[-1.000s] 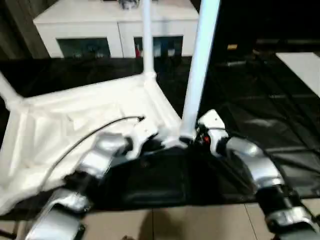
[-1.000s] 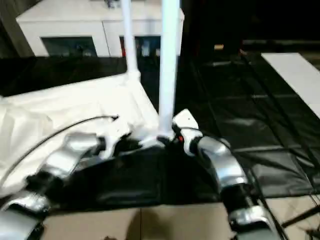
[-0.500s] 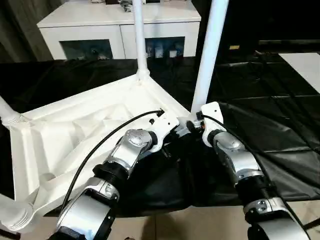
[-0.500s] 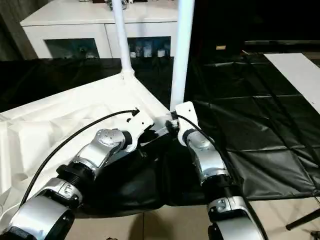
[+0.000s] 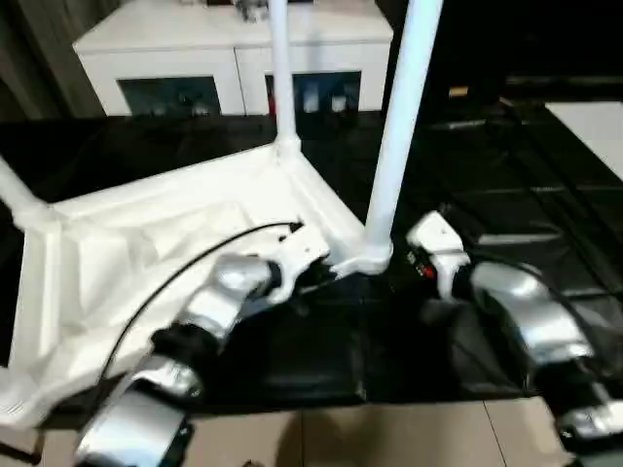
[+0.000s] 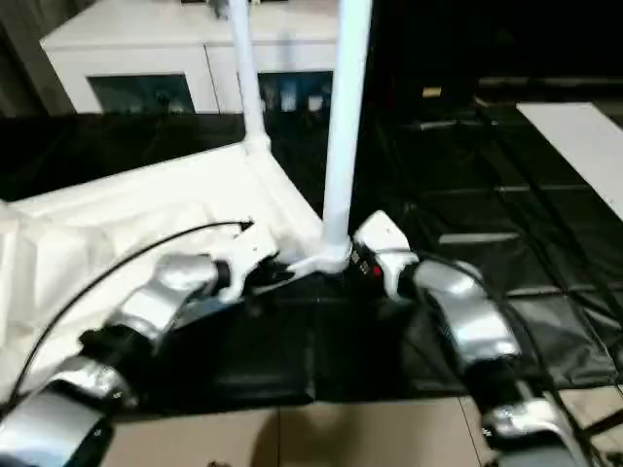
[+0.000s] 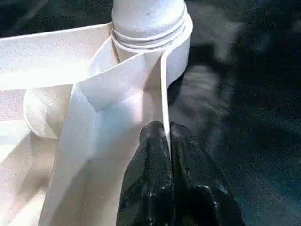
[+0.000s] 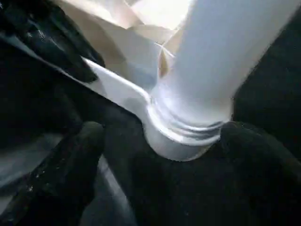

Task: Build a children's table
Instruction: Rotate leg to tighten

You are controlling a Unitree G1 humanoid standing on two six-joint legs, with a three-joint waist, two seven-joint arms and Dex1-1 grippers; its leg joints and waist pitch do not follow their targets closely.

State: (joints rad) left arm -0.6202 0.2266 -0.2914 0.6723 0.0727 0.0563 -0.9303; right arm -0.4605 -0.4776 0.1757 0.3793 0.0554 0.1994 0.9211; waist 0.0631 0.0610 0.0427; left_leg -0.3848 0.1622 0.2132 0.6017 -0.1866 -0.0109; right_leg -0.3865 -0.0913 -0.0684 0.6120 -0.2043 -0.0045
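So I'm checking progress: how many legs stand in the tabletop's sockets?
3: near corner leg, far corner leg, left corner leg. The fourth corner is partly cut off, so unclear.

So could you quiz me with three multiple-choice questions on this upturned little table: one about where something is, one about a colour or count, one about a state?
1. Where is the white cabinet?
A. beyond the table top
B. under the robot's arms
C. lying on the table top

2. What colour is the covering that the table top lies on?
A. red
B. black
C. yellow

3. How does the left gripper stand?
A. wide open in the air
B. shut on the table top's thin edge wall
C. shut round a leg

Answers:
1 A, it stands past the far leg.
2 B, dark sheeting surrounds the top.
3 B, the left wrist view shows its fingers pinching the wall below the near leg and its corner socket.
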